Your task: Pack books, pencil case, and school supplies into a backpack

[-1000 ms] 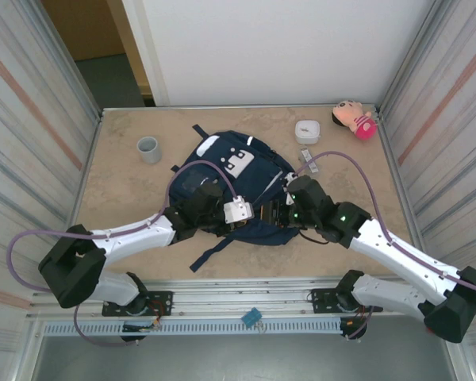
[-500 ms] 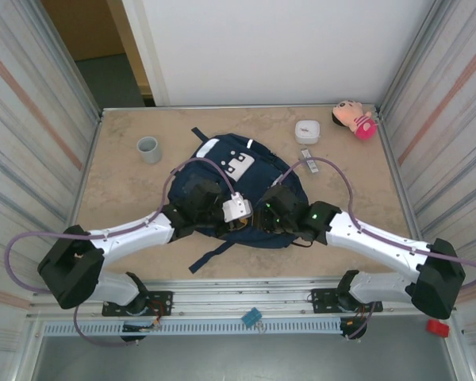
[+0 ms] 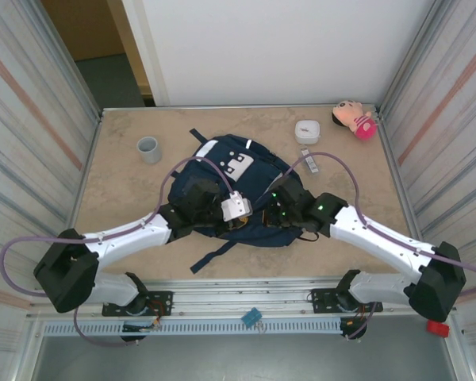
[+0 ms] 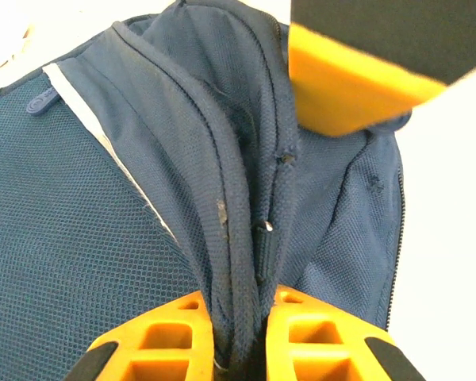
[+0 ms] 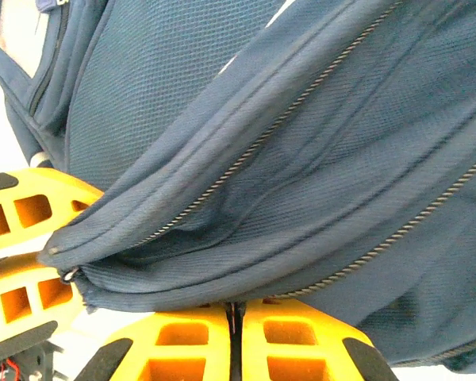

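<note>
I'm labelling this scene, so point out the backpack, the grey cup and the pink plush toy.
backpack (image 3: 254, 163): top view, navy front panel.
grey cup (image 3: 148, 148): top view, its open mouth.
pink plush toy (image 3: 354, 119): top view, its body.

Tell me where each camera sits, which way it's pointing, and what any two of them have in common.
Top external: above and behind the arm bases, looking down at the table; both arms reach in to the backpack.
Left wrist: on the left arm, looking along the left gripper, shut on a fold of backpack fabric.
Right wrist: on the right arm, looking along the right gripper, shut on the backpack's zippered edge.
Shared: both wrist views show the same navy fabric, and each catches the other gripper.
</note>
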### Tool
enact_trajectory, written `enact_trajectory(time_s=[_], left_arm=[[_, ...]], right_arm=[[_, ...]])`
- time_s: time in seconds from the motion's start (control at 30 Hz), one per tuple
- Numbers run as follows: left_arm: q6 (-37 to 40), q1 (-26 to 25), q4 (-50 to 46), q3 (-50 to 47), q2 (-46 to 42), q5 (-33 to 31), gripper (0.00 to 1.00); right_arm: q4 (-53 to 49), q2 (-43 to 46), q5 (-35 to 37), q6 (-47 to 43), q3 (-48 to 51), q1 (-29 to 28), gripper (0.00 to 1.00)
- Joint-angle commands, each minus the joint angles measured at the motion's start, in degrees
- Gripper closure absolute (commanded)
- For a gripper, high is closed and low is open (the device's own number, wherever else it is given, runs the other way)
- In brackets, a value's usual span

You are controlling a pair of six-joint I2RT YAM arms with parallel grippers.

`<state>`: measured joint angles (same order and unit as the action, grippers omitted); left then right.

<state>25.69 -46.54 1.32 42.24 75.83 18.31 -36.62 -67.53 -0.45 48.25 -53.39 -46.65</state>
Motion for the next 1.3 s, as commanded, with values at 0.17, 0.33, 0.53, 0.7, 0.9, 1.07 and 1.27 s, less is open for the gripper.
enact_trajectory(time_s=[0.17, 0.33, 0.53, 0.7, 0.9, 1.07, 1.27], left_arm=[[5.29, 3.43, -7.24, -1.63, -5.05, 1.26, 0.92], [8.41, 4.48, -9.67, -2.74, -6.92, 1.69, 0.89], [6.91, 7.34, -10.57, -5.43, -11.4, 0.29, 0.63], [-0.53, 5.93, -13.74, -1.58, -13.35, -0.73, 0.33], [-3.57, -2.39, -14.18, 3.27, -10.18, -3.82, 0.21], [-5.45, -5.81, -12.71, 6.66, -3.29, -7.07, 0.45], [-2.45, -5.75, -12.98, 5.72, -0.97, -11.46, 0.91]], right_arm=[[-6.53, 0.87, -17.54, -14.03, -2.31, 10.57, 1.0], [-7.73, -0.05, -18.09, -16.61, -1.72, 13.58, 1.0], [-1.85, -0.8, -25.29, -16.07, -1.26, 11.64, 1.0], [2.19, -2.05, -26.36, -13.85, -1.33, 7.82, 1.0], [1.62, -3.63, -25.43, -13.66, -2.93, 5.36, 1.0], [2.65, -3.24, -27.5, -13.77, -3.33, 4.82, 1.0], [0.34, -2.13, -27.18, -15.98, -2.17, 7.48, 1.0]])
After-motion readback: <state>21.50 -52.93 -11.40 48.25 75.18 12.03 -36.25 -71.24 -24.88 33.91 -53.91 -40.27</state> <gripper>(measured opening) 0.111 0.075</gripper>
